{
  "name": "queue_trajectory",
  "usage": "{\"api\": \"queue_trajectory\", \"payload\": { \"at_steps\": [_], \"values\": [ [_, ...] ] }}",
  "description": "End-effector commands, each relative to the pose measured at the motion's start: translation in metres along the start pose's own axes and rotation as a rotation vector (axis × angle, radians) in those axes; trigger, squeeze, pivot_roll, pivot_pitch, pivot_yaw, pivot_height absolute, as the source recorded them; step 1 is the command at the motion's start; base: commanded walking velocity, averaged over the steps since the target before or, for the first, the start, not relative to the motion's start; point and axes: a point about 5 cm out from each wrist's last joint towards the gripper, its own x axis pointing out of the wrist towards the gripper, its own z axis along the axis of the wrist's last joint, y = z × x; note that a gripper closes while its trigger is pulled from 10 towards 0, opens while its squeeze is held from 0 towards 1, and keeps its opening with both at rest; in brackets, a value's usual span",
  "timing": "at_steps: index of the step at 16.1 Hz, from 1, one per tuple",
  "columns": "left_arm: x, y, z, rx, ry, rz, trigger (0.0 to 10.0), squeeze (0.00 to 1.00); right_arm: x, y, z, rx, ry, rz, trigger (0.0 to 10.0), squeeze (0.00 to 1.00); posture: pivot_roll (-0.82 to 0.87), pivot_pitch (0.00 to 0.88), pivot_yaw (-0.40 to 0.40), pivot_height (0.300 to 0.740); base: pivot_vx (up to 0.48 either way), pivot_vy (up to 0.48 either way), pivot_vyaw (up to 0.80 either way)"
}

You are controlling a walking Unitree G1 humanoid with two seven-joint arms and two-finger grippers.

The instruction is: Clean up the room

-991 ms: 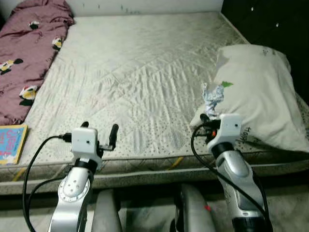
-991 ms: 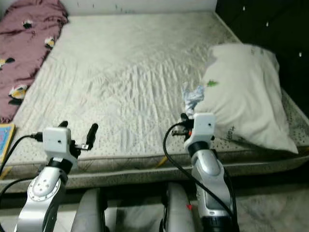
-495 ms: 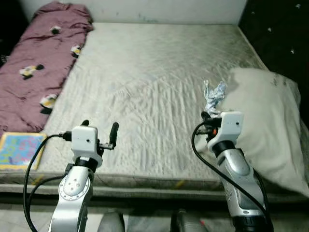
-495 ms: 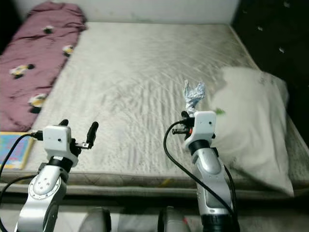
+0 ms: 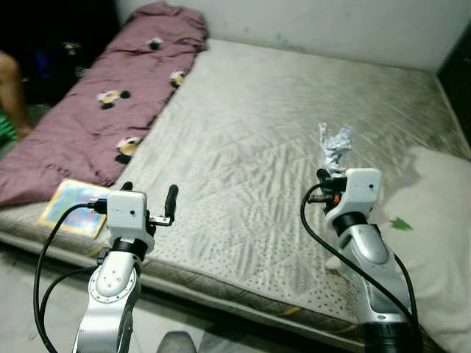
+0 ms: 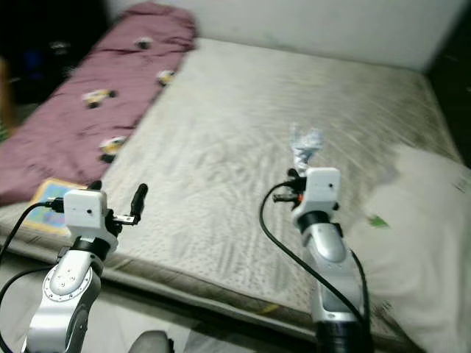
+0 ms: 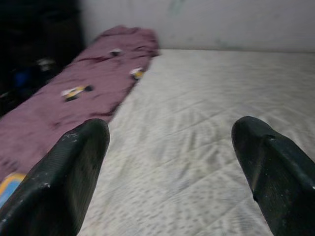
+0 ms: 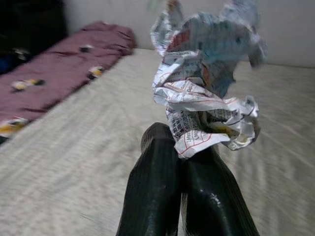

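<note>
— What have you got hold of?

— My right gripper (image 8: pixel 184 147) is pinched tight on a crumpled wrapper (image 8: pixel 206 83), fingers closed on its lower edge. I carry it raised above the mattress (image 5: pixel 243 140), well clear of the surface. The wad sticks up past my fingertips, printed and shiny.

— And the other one?

— My left gripper (image 5: pixel 147 200) hangs over the near edge of the mattress, fingers spread wide, holding nothing.

— So which step is this?

— I'd judge the pick-up is done and the carry-off is in hand: the wrapper is litter, and it needs a bin. I see no bin from here, so the next move calls for turning away from the bed to find one, keeping my pinch firm, since the grip is only on a thin edge and the wad could slip.

— Anything else to tidy?

— A blanket (image 5: pixel 110 118) lies bunched along the far left side, a book (image 5: pixel 73 207) at its near end, and a pillow (image 5: pixel 441 243) on my right.
</note>
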Motion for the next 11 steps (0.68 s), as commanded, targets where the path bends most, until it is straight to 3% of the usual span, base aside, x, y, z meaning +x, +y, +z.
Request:
{"api": "queue_trajectory", "payload": {
  "at_steps": [1, 4, 8, 11],
  "values": [
    [-0.0008, 0.0006, -0.0033, -0.005, 0.020, -0.001, 10.0, 0.00, -0.0017, -0.0047, -0.0050, 0.000, 0.020, -0.019, 10.0, 0.00, -0.03, 0.006, -0.023, 0.740, 0.000, 0.000, 0.00],
    [-0.0012, 0.0013, -0.0050, -0.003, 0.030, 0.017, 10.0, 0.00, -0.0035, -0.0086, -0.0119, 0.011, 0.049, -0.038, 10.0, 0.00, -0.02, 0.007, -0.028, 0.740, 0.000, 0.435, 0.00],
    [0.0029, 0.0001, -0.0040, -0.006, 0.024, 0.021, 10.0, 0.00, 0.0003, -0.0063, -0.0093, 0.003, 0.038, -0.020, 10.0, 0.00, -0.03, 0.007, -0.037, 0.740, 0.000, 0.480, -0.75],
    [0.0047, -0.0009, -0.0038, -0.005, 0.022, 0.020, 10.0, 0.00, 0.0014, -0.0029, -0.0116, -0.001, 0.042, -0.013, 10.0, 0.00, -0.03, 0.004, -0.041, 0.740, 0.000, 0.480, 0.00]
  ]
}}
